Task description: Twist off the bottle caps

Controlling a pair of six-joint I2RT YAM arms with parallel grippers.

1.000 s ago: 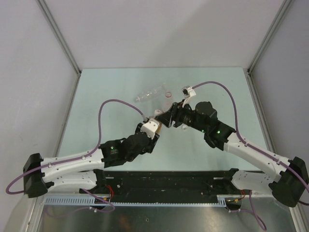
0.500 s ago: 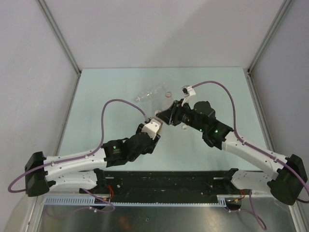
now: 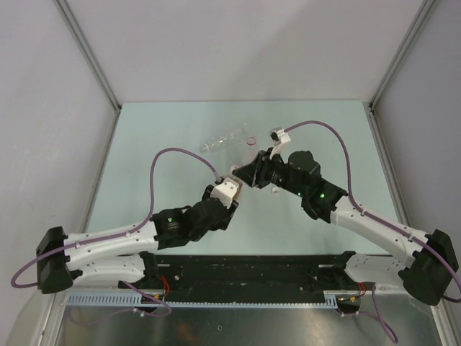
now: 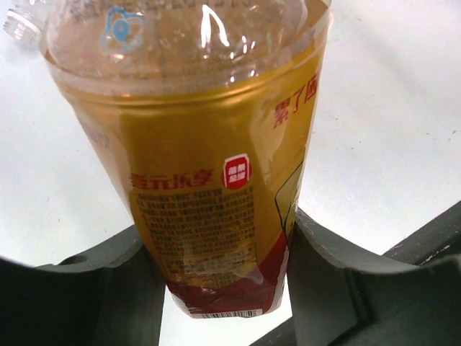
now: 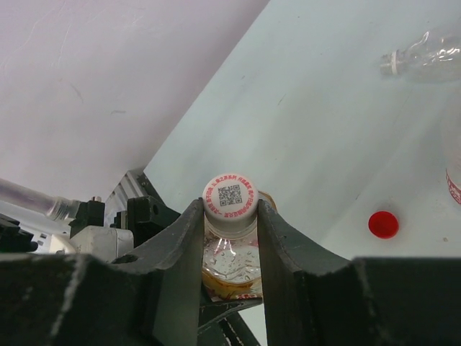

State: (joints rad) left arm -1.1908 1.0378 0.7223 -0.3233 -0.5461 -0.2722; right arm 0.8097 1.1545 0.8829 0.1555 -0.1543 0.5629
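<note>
The amber bottle (image 4: 216,202) and its white cap (image 5: 230,196) sit at mid-table where the two arms meet, about where they were a second ago. The meeting point has drifted only a touch leftward and away from the bases. Over the last half second hardly anything has shifted.

The cap, printed with a QR code inside a red ring, is clamped between the right fingers (image 5: 189,245), one pressing on each side of it. Below the cap, clear plastic and a little amber liquid show. The left fingers (image 4: 119,288) are clamped on the lower body of the same bottle, over its gold and dark red label. The bottle's base points away from the left wrist camera.

The left arm (image 3: 122,238) stretches from its base at the lower left, low and long, with the wrist angled up and to the right. The right arm (image 3: 367,220) reaches in from the lower right, its elbow raised and its wrist turned left onto the cap.

A loose red cap (image 5: 383,224) lies flat on the pale table (image 3: 166,144), just beyond the right wrist. It has not moved, and neither has the clear crinkled bottle (image 3: 223,139) lying on its side a little to its left. At the right edge of the right wrist view is a sliver of another clear bottle with red print (image 5: 454,184).
</note>
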